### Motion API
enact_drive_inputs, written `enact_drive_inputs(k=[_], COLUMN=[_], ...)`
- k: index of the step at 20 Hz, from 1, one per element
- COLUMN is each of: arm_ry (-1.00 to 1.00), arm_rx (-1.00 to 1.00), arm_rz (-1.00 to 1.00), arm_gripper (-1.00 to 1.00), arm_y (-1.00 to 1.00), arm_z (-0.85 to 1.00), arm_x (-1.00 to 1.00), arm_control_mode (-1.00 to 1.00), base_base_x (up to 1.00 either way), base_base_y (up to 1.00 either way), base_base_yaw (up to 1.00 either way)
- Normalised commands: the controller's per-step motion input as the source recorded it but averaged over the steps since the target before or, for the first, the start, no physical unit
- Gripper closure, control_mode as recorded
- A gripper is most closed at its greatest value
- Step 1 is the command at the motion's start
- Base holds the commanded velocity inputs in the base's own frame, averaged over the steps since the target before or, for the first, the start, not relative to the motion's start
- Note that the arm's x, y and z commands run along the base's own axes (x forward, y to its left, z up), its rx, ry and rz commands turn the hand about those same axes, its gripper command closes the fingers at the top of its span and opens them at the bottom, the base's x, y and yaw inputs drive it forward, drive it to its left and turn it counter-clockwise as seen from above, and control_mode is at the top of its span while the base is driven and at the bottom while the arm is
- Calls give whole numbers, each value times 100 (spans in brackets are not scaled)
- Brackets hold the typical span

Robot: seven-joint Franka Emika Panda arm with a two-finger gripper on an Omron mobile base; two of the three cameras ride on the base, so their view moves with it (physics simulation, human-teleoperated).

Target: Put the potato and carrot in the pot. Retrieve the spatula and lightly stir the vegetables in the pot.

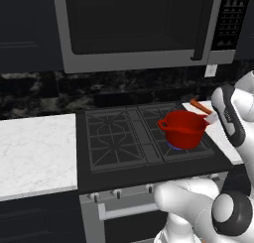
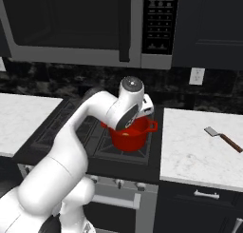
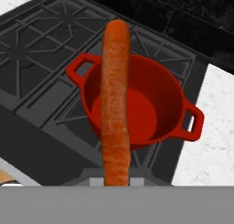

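Over the stove's front right burner, my pincer pinches the carrot [image 3: 115,104], which hangs above the red pot [image 3: 137,109] and runs from six to twelve o'clock across its mouth, so next I judge: lower and release.

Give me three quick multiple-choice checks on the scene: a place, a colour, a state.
1. Where does the spatula lie?
A. in the pot
B. on the counter right of the stove
C. on a burner

2. What colour is the pot?
A. red
B. blue
C. grey

3. What is the hand doing?
A. open and empty
B. shut on the carrot
C. shut on the spatula

Answers: 1 B, it lies on the white counter; 2 A, bright red in every view; 3 B, the carrot sticks out from the hand above the pot.
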Motion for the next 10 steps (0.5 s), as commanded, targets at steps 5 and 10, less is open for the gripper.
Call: enact_drive_inputs(k=[5, 10], arm_ry=[0, 0], arm_rx=[0, 0], arm_rz=[9, 3], arm_gripper=[100, 100], arm_y=[4, 23], arm_z=[-23, -22], arm_x=[20, 26], arm_control_mode=[-100, -100], base_base_x=[0, 0], base_base_y=[0, 0], base_base_yaw=[0, 0])
